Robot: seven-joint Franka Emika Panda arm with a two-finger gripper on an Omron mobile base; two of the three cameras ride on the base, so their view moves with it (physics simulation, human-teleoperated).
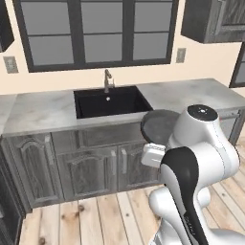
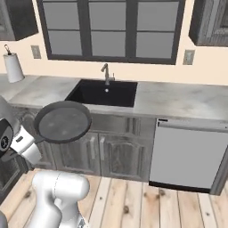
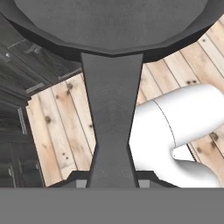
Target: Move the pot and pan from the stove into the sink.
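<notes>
Below and in front of the black rectangular sink (image 2: 106,93), the gripper (image 3: 113,181) is clamping the shallow dark grey pan (image 2: 63,121) by its handle.

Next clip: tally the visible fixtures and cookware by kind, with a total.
Pan, held by its handle in the end effector: 1
Sink: 1
Faucet: 1
Dishwasher: 1
Paper towel roll: 1
Wall outlets: 2
Total: 7
</notes>
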